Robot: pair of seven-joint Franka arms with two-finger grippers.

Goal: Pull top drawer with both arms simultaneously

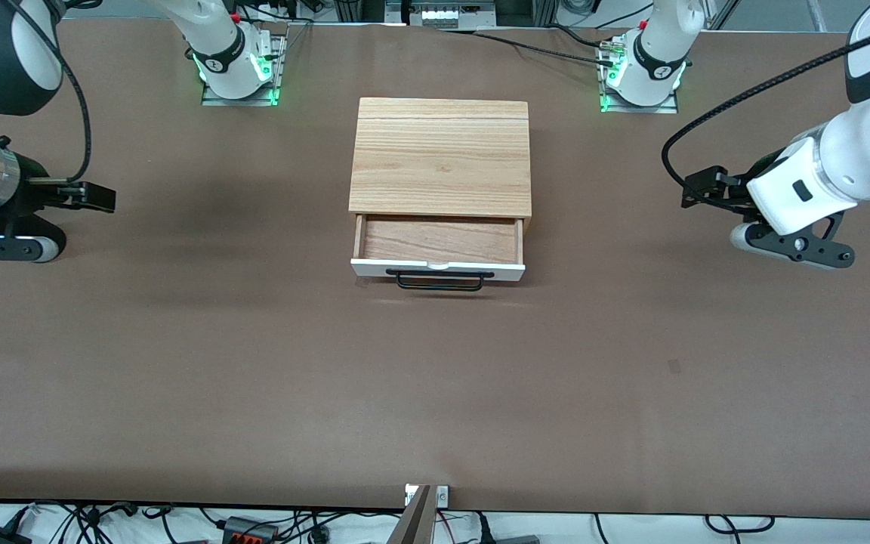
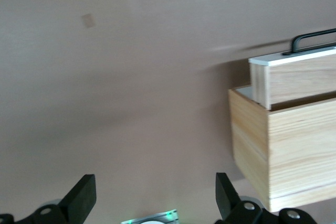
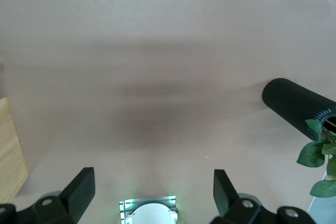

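Note:
The wooden cabinet (image 1: 440, 159) stands mid-table. Its top drawer (image 1: 437, 266) is pulled partly out toward the front camera and shows light wood inside, a white front panel and a black bar handle (image 1: 439, 282). The left wrist view shows the drawer (image 2: 294, 80) sticking out of the cabinet (image 2: 283, 150). My left gripper (image 1: 752, 238) hangs open and empty over bare table toward the left arm's end, well apart from the cabinet. Its fingers (image 2: 85, 195) are spread wide. My right gripper (image 1: 35, 245) hangs open and empty over the right arm's end. Its fingers (image 3: 84, 184) are spread wide.
The arm bases with green lights (image 1: 239, 72) (image 1: 643, 75) stand at the table's back edge. The right wrist view shows a black ribbed cylinder (image 3: 296, 100) and green leaves (image 3: 317, 153) at the table's end. A small dark mark (image 1: 674, 366) lies on the brown tabletop.

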